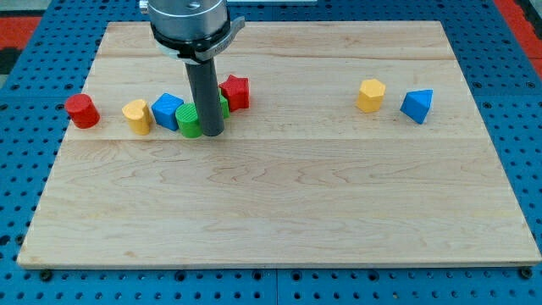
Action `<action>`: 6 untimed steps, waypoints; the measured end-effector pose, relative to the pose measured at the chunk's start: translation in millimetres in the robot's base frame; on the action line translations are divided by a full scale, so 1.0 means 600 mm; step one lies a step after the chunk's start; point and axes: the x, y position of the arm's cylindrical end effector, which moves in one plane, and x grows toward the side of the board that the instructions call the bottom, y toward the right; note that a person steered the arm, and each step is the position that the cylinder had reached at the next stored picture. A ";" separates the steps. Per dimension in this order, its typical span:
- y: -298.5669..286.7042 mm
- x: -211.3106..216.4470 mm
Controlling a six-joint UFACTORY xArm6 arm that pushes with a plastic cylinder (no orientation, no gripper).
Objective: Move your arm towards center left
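My tip [212, 134] rests on the wooden board [279, 203] left of centre, at the end of the dark rod. It touches the right side of a green cylinder [188, 121]. A second green block [223, 105] shows only as a sliver behind the rod. A red star block [235, 91] stands just up and right of the rod. A blue cube [168, 110] sits left of the green cylinder, then a yellow heart-shaped block [136, 115], then a red cylinder [82, 111] near the left edge.
A yellow hexagonal block [370, 95] and a blue triangular block [417, 106] stand at the right of the board. The arm's metal head [188, 24] hangs over the top edge. A blue pegboard [25, 169] surrounds the board.
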 end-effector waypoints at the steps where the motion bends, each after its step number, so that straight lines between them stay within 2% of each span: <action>1: -0.007 0.007; 3: -0.108 0.007; 4: -0.104 -0.014; 5: -0.093 0.030; 6: -0.254 0.072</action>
